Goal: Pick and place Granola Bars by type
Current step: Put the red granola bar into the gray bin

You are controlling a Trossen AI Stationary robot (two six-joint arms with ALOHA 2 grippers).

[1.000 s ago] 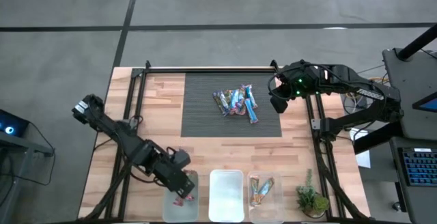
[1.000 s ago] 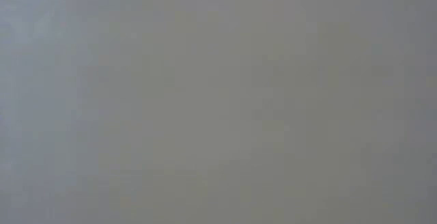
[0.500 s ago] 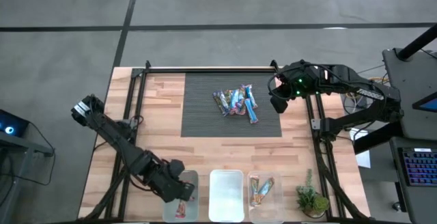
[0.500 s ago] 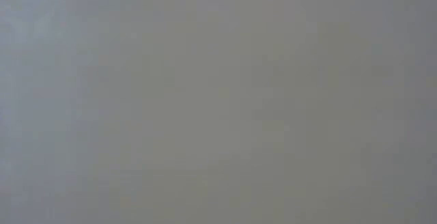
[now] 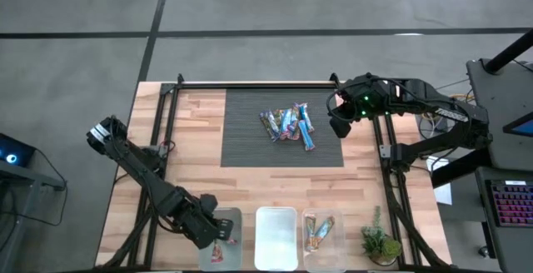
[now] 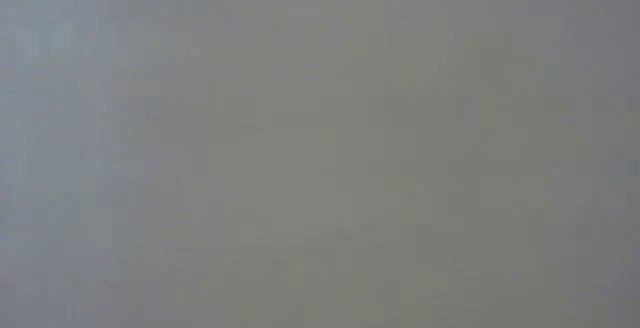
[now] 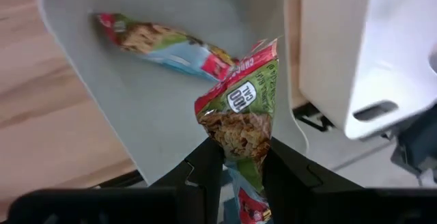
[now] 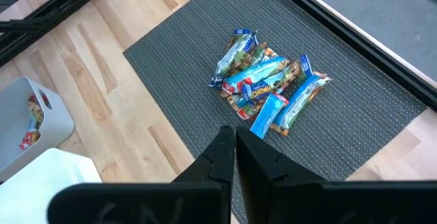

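left pincer [image 7: 235, 166] now lower over bin [image 7: 136, 108], red bar [image 7: 239, 111] between fingers

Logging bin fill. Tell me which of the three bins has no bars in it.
The middle bin: nothing in it. The left bin holds a red bar, the right bin holds orange-and-blue bars.

Low view: frame filled edge to edge with a flat, featureless grey-beige field. Tone a shade cooler and bluer along the left edge and toward the upper right, slightly warmer through the centre. No edges, outlines or textures can be made out. No object, arm or room detail can be told apart. What covers the view cannot be told.
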